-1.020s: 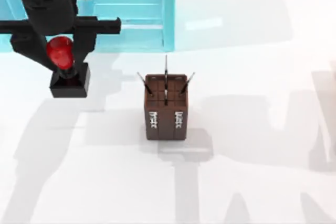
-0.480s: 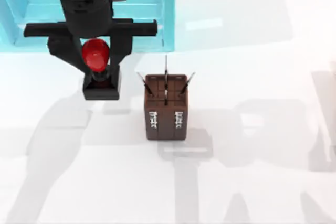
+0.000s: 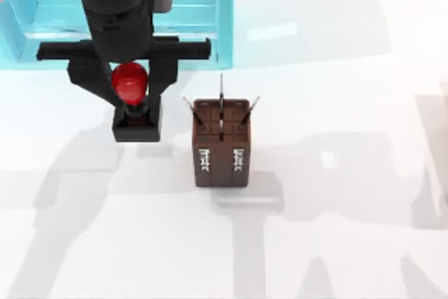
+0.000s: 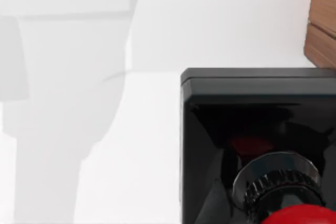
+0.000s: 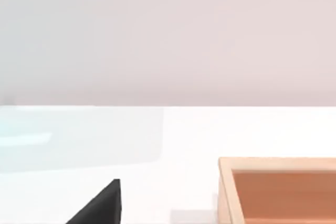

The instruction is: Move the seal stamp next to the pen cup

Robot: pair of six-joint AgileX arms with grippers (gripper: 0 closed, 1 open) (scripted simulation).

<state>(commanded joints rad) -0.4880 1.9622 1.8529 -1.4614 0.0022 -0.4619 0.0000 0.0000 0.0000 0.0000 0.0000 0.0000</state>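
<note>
A: Far left of the top view, along the back: the turquoise shelf unit (image 3: 185, 15), with the left arm reaching out in front of it.

B: Left gripper (image 3: 130, 83)?

A: Closed on the stamp (image 3: 134, 103). The black fingers (image 3: 82, 75) clamp the red knob from both sides, and the square black base hangs below them. Whether the base touches the white worktop (image 3: 350, 103) cannot be told.

B: Left wrist view?

A: The stamp's black base (image 4: 252, 129) from above, red knob at the edge, and a corner of the brown pen cup (image 4: 321, 24) close by.

B: Moving right?

A: The pen cup (image 3: 221, 146) stands upright just right of the stamp, a narrow gap between them, with thin dark pens sticking up from its gridded top.

B: Right arm?

A: Its wrist view shows the worktop, a dark wedge and a tan open box (image 5: 278, 192). The right gripper's state cannot be told.
</note>
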